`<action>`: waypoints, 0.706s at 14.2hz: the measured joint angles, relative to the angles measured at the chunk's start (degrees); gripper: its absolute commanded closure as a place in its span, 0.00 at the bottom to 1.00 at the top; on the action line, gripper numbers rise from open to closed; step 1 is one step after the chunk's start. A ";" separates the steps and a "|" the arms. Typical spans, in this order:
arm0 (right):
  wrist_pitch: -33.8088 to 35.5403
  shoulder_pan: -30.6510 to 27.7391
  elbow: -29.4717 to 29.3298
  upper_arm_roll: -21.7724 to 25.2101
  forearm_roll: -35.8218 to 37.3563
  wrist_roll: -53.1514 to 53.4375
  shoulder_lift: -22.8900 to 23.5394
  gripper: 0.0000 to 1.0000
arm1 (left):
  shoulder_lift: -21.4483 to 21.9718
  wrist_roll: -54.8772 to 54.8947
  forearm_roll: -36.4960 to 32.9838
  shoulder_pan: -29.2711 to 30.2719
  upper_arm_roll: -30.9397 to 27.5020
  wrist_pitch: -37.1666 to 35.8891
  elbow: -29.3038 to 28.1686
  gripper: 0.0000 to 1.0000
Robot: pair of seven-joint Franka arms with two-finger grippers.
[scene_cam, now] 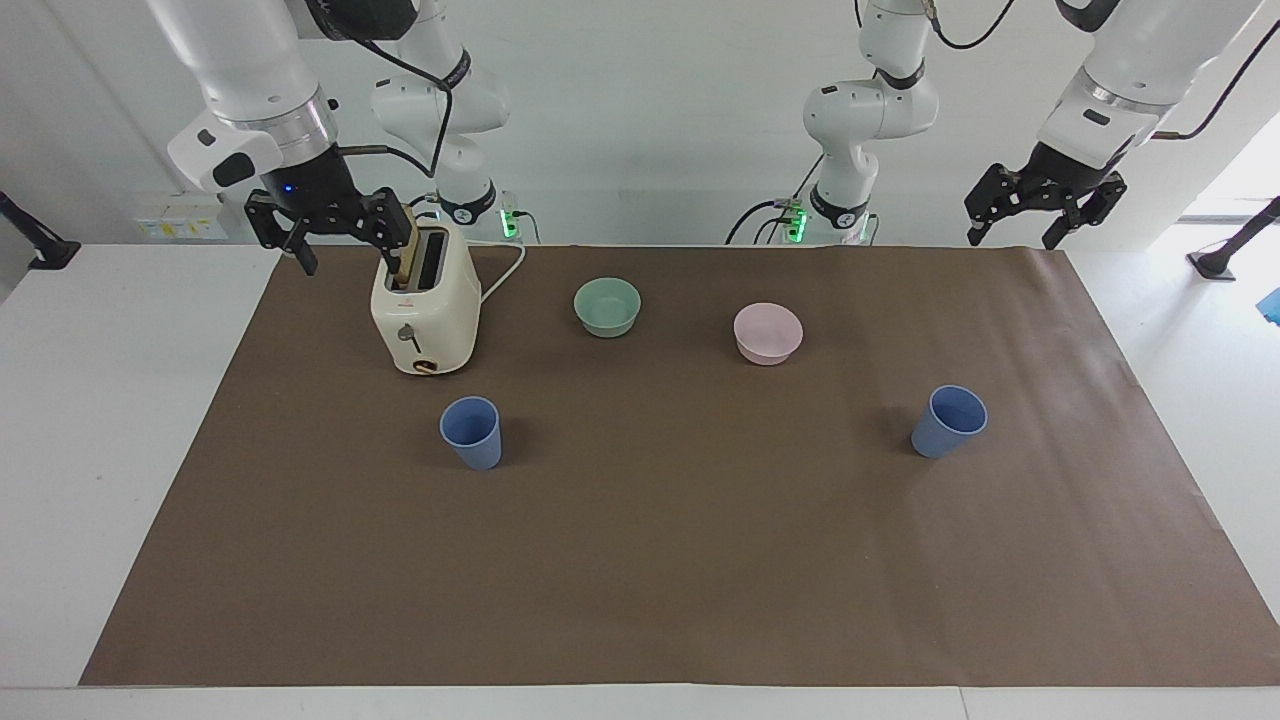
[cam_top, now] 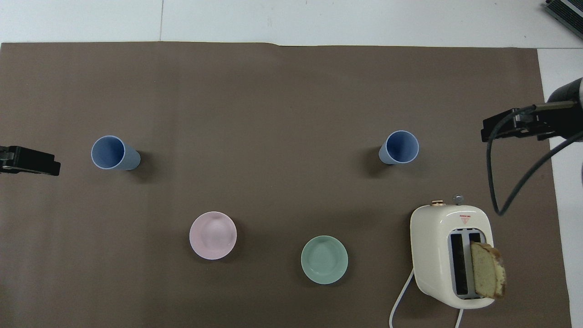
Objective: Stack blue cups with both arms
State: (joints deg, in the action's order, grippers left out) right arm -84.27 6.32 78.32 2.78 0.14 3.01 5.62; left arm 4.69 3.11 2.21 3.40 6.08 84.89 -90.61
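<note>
Two blue cups stand upright and apart on the brown mat. One cup is toward the right arm's end, just farther from the robots than the toaster. The other cup is toward the left arm's end. My right gripper hangs open in the air well above the toaster's height, out on its cups' side, holding nothing. Over the mat at the left arm's end, my left gripper is raised, open and empty. Neither gripper touches a cup.
A cream toaster with a bread slice sticking out stands near the right arm. A mint-green bowl and a pink bowl sit between the cups, nearer to the robots.
</note>
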 measured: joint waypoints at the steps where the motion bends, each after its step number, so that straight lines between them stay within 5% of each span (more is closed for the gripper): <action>1: 0.00 0.00 0.00 0.00 0.00 0.00 0.00 0.00 | 0.00 0.00 0.00 0.00 0.00 0.00 -0.04 0.00; 10: 0.00 0.00 0.00 0.00 0.00 0.00 0.00 0.00 | -0.77 -0.23 0.00 0.33 -0.60 5.76 -1.67 0.00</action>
State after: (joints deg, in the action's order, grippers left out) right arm -84.27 6.32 78.32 2.78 0.14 3.01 5.62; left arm 3.92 2.88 2.21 3.73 5.48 90.65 -92.28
